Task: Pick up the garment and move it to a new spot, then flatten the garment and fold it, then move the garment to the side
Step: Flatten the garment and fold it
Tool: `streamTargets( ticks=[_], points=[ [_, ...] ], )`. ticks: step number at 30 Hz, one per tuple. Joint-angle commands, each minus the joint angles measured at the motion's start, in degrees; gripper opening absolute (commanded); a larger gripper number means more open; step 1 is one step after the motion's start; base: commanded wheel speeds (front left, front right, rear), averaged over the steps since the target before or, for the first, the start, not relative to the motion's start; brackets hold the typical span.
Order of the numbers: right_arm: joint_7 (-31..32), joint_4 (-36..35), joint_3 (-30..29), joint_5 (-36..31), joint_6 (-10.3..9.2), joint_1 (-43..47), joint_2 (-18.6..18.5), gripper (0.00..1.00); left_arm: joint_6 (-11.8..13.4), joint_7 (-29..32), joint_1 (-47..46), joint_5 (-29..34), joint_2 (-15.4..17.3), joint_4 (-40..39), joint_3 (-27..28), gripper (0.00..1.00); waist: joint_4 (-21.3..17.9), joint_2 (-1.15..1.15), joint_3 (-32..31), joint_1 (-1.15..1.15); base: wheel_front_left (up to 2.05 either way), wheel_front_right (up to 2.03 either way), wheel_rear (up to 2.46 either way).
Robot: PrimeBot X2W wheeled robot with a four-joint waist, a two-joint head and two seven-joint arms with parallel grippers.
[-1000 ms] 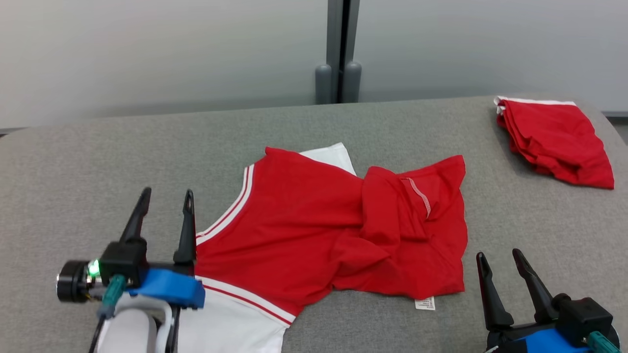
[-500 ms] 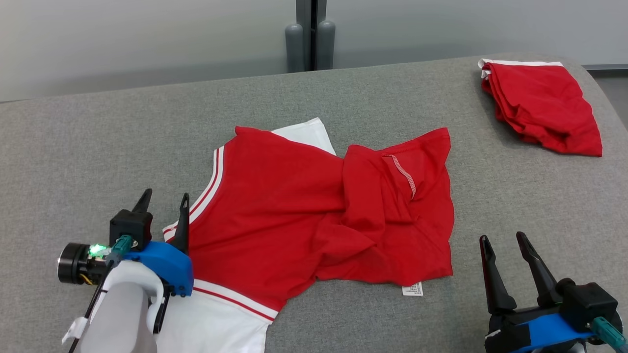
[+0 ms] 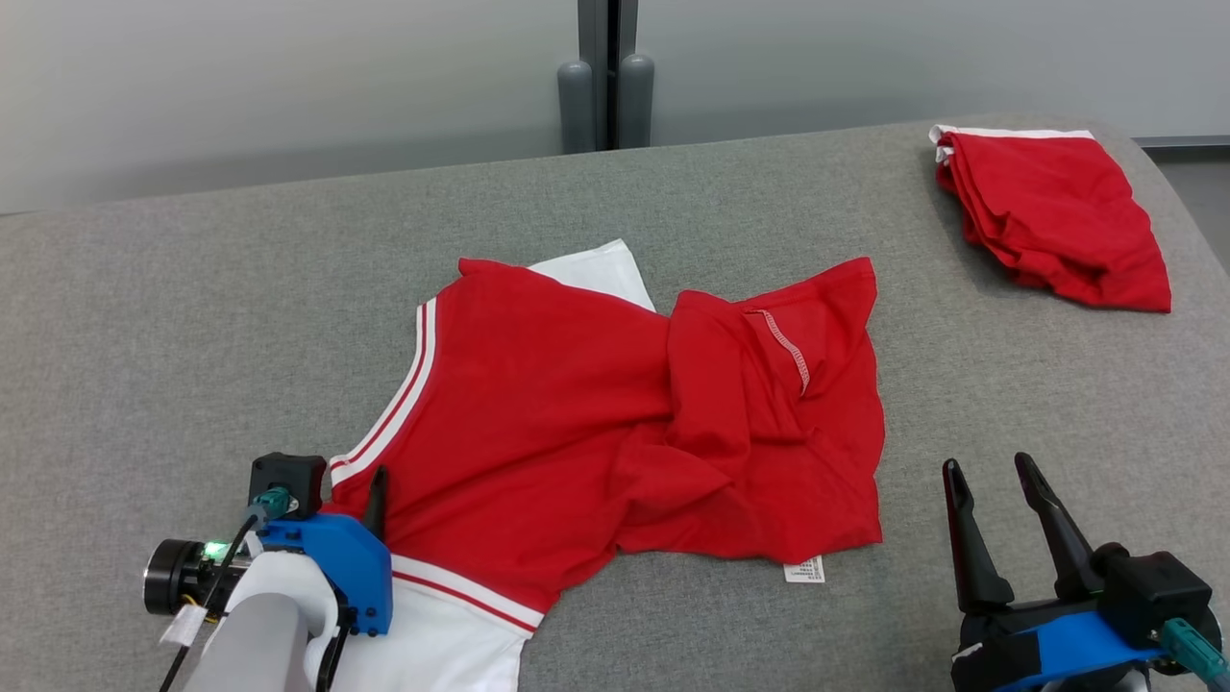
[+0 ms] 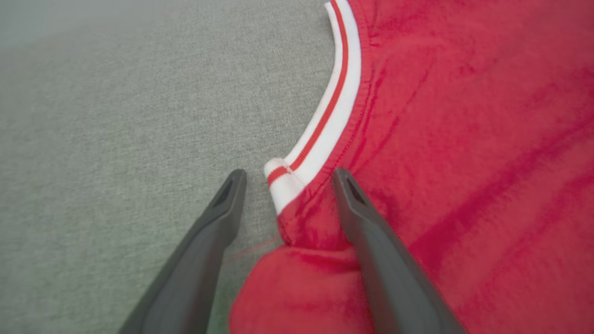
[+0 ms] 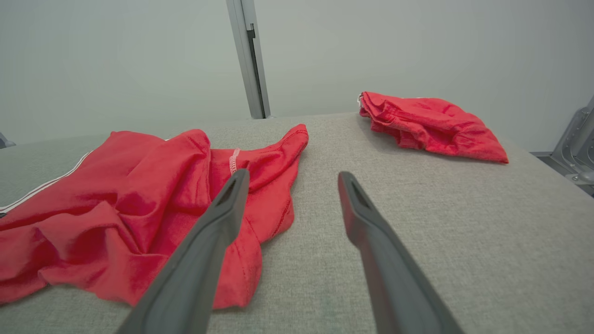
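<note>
Lab-like test space: grey cloth-covered table (image 3: 192, 288), plain pale wall (image 3: 288, 86), metal post (image 3: 605, 77)

Your left gripper (image 4: 287, 172), two long dark tapered fingers: in its own wrist view the jaws stand spread wide, tips level. In the head view it sits at 7 o'clock, pitched steeply down. One finger (image 3: 375, 500) shows foreshortened there, pointing toward 12.

Behind it is your blue plastic wrist mount (image 3: 336, 567). A black cylindrical camera (image 3: 173, 577), green light lit, sticks out toward 9. Your pale grey forearm (image 3: 255, 644) runs off the edge at 6.

Your right gripper (image 3: 988, 463) is at 5 o'clock in the head view. Jaws wide apart, both dark fingers raised and leaning toward 11, above a blue-and-black wrist block (image 3: 1086, 634).
</note>
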Motion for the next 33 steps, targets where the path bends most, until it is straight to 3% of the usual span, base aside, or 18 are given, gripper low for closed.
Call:
streamTargets(
  ticks=[1, 3, 4, 10, 13, 23, 24, 25, 27, 33],
  points=[
    [-0.27, 0.14, 0.03, 0.12, 0.03, -0.21, -0.15, 1.0, -0.39, 1.64, 0.53, -1.5, -0.53, 1.7, -1.28, 1.0, -0.07, 0.0, -0.03, 0.0, 0.0, 0.0, 0.0],
    [-0.27, 0.2, 0.1, 0.15, 0.02, -0.23, -0.15, 1.0, -0.41, 1.59, 0.26, -2.85, -0.86, 1.94, -2.34, 0.47, -0.13, 0.0, -0.06, 0.0, 0.0, 0.0, 0.0],
    [-0.27, 0.19, 0.07, 0.16, 0.02, -0.25, -0.15, 1.0, -0.41, 1.07, 0.0, -3.44, -0.73, 1.88, -2.97, 0.0, -0.13, 0.0, -0.07, 0.0, 0.0, 0.0, 0.0],
    [-0.27, 0.19, -0.94, 0.19, 0.03, 0.69, -0.25, 1.0, -0.03, -4.97, -1.85, -6.16, 1.77, 1.01, -2.19, 0.0, 0.82, 0.0, -0.78, 0.0, 0.0, 0.0, 0.0],
    [-0.27, 0.57, -1.19, 0.22, 0.03, 1.13, -0.3, 1.0, 1.54, -7.09, -1.19, -7.23, 2.6, 0.71, -0.61, 0.0, 1.48, 0.0, -1.55, 0.0, 0.0, 0.0, 0.0],
    [-0.27, 2.0, -1.68, 0.45, 0.03, 1.99, -0.7, 1.0, 3.81, -9.26, 3.05, -9.38, 5.32, -0.46, 2.54, 0.0, 2.84, 0.0, -2.98, 0.0, 0.0, 0.0, 0.0],
    [-0.27, 2.14, -1.54, 0.48, 0.03, 2.16, -0.67, 1.0, 4.18, -9.34, 3.31, -9.11, 5.05, -1.11, 2.31, 0.38, 3.05, 0.0, -3.19, 0.0, 0.0, 0.0, 0.0],
    [-0.27, 2.28, -1.38, 0.5, 0.03, 2.32, -0.66, 1.0, 4.38, -9.39, 3.67, -8.97, 4.79, -1.91, 2.29, 1.0, 3.26, 0.0, -3.42, 0.0, 0.0, 0.0, 0.0],
    [-0.27, 2.47, -1.01, 0.69, 0.03, 2.39, -0.78, 1.0, 4.48, -9.59, 4.32, -8.63, 4.55, -3.78, 2.05, 1.0, 3.77, 0.0, -3.82, 0.0, 0.0, 0.0, 0.0],
    [-0.27, 2.95, 0.51, 1.01, 0.03, 2.14, -1.24, 1.0, 6.03, -9.64, 10.25, -6.36, 2.51, -20.32, 3.85, 1.0, 5.67, 0.0, -5.6, 0.0, 0.0, 0.0, 0.0]
  ],
)
